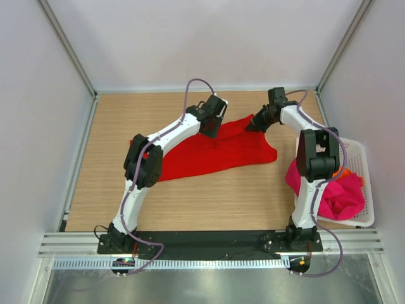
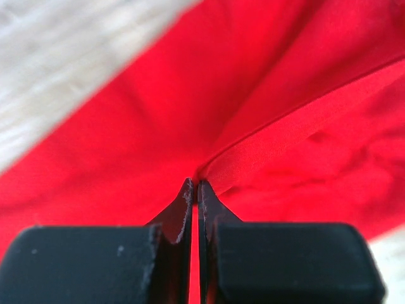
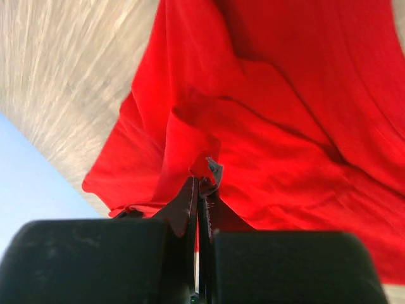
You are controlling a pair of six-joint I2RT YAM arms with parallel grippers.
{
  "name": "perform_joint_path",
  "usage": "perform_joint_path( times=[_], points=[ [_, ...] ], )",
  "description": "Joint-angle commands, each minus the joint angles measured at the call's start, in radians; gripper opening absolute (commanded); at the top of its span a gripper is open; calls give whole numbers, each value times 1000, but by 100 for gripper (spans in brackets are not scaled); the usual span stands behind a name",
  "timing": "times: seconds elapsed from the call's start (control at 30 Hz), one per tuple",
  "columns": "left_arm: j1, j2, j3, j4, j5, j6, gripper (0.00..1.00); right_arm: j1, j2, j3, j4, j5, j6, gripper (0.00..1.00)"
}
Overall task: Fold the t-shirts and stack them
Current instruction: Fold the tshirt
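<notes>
bright, even overhead light; soft shadows; wrist views blurred up close

both arms looked the same make: the left arm (image 1: 174, 132) and right arm (image 1: 308, 197) had white tubular links between chunky black joints and stood on flat black bases (image 1: 115, 239). a thin mauve-grey cable (image 1: 197, 79) looped along each. the left pincer (image 2: 196, 185) and right pincer (image 3: 201, 183) were matt black and blocky, with thin, scuffed tips.
</notes>
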Motion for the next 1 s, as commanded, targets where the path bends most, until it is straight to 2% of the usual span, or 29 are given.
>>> perform_joint_path(
  times=[0.0, 0.17, 0.57, 0.77, 0.97],
  points=[
    [-22, -102, -41, -38, 33, -28, 0, -12, -140, -44, 10, 44, -42, 1],
    [-70, -131, -87, -41, 17, -44, 0, -21, -172, -73, -22, 66, -102, 1],
    [-136, -130, -87, -104, -25, -51, 0, -78, -195, -173, -32, 64, -177, 1],
    [-166, -107, -41, -133, 12, -57, 0, -118, -194, -199, -19, 60, -188, 1],
    [-191, -81, -29, -127, 138, -80, 0, -129, -186, -216, -10, 61, -197, 1]
  ],
)
